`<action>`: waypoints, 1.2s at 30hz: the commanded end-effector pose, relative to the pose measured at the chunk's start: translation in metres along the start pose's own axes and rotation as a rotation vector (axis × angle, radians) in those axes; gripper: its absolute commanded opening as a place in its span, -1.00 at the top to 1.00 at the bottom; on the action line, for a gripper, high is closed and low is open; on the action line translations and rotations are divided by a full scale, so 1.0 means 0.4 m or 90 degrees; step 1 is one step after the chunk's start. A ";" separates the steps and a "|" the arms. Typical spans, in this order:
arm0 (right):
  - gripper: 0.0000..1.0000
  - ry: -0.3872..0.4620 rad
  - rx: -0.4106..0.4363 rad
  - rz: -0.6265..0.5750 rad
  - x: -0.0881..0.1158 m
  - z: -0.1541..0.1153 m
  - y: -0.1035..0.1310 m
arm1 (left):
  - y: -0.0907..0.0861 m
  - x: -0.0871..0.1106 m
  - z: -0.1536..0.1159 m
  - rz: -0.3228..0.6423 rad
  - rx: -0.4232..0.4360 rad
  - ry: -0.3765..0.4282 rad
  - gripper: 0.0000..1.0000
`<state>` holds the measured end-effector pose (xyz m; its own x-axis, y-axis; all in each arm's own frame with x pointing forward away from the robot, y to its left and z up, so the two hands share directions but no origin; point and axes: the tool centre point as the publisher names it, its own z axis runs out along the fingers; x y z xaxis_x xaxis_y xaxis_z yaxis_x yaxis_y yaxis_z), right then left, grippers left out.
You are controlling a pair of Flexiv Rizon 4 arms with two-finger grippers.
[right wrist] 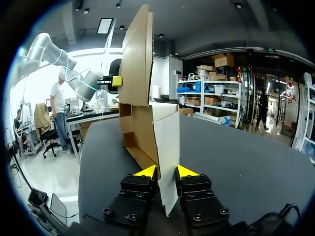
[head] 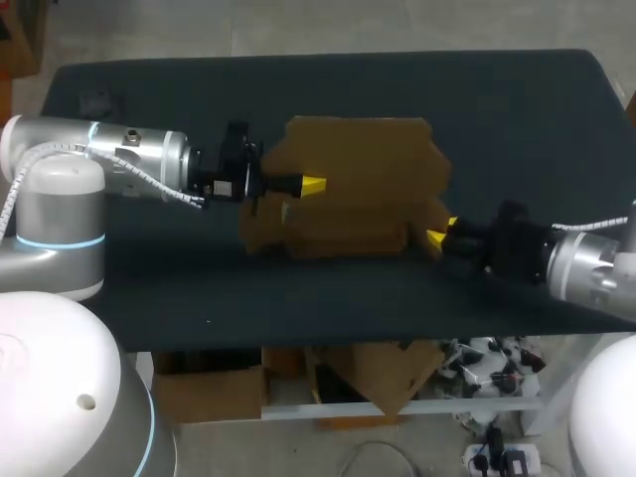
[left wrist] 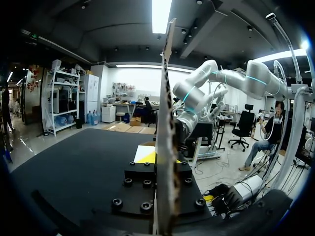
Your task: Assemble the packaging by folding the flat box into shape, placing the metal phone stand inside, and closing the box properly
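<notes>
box: brown cardboard box [head: 348,189], partly folded, near the middle of the table and held by the left gripper. in the head view a broad panel spreads toward the far side and a narrower folded part lies along the near side. whether its underside rests on the table cannot be told.
box, left wrist view: one panel [left wrist: 165,147] seen edge-on, upright, rising from between the fingers.
box, right wrist view: a tall panel stands upright. folded walls at its foot form a shallow open trough, and a pale flap [right wrist: 167,142] reaches back to the gripper.
inside the box: the open trough shows bare cardboard walls; the rest is hidden.
left gripper: the left gripper [head: 313,185] is clamped on the panel's edge, a yellow tip on each side and the gap no wider than the board. it sits on the box's left part.
right gripper: the right gripper [right wrist: 167,172] is open, its two fingers on both sides of the flap without clamping it. it sits at the box's right near corner.
arms: the left arm [head: 129,154] comes in level from the left. the right arm [head: 586,263] comes in from the right near side.
table: dark matte top [head: 497,109], with the box and both grippers over its middle.
</notes>
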<state>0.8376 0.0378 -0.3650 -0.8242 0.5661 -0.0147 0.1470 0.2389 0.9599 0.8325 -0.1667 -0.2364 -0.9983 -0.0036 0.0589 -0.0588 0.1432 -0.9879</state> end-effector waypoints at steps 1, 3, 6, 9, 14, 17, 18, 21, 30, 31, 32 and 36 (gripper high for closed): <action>0.45 -0.007 -0.002 0.000 0.009 0.008 -0.003 | 0.011 -0.001 0.002 0.000 0.000 0.001 1.00; 0.47 -0.008 -0.002 0.001 0.009 0.008 -0.003 | 0.011 -0.001 0.002 0.000 0.000 0.001 1.00; 0.48 -0.009 -0.003 0.002 0.015 0.011 -0.003 | 0.011 -0.001 0.002 0.000 0.000 0.001 1.00; 0.47 -0.009 -0.003 0.003 0.017 0.014 -0.003 | 0.011 -0.001 0.002 0.000 0.000 0.001 1.00; 0.45 -0.007 -0.004 0.005 0.025 0.020 -0.003 | 0.011 -0.001 0.002 0.000 0.000 0.001 1.00; 0.43 -0.006 -0.004 0.005 0.030 0.022 -0.002 | 0.011 -0.001 0.002 0.000 0.000 0.001 1.00; 0.42 -0.005 -0.005 0.005 0.030 0.023 -0.002 | 0.011 -0.001 0.002 0.000 0.000 0.001 1.00; 0.37 -0.002 -0.007 0.004 0.038 0.028 0.002 | 0.011 -0.001 0.002 0.000 0.000 0.001 1.00; 0.13 0.013 -0.010 0.000 0.054 0.042 0.009 | 0.011 -0.001 0.002 0.000 0.000 0.001 1.00; 0.10 0.014 -0.010 0.000 0.056 0.044 0.010 | 0.011 -0.001 0.002 0.000 0.000 0.001 1.00; 0.08 0.015 -0.010 0.000 0.058 0.045 0.011 | 0.011 -0.001 0.002 0.000 0.000 0.001 1.00; 0.04 0.019 -0.011 -0.001 0.065 0.049 0.012 | 0.011 -0.001 0.002 0.000 0.000 0.001 1.00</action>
<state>0.8269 0.0665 -0.3649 -0.8411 0.5408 -0.0075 0.1383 0.2284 0.9637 0.8327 -0.1668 -0.2364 -0.9983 -0.0038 0.0587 -0.0586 0.1433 -0.9879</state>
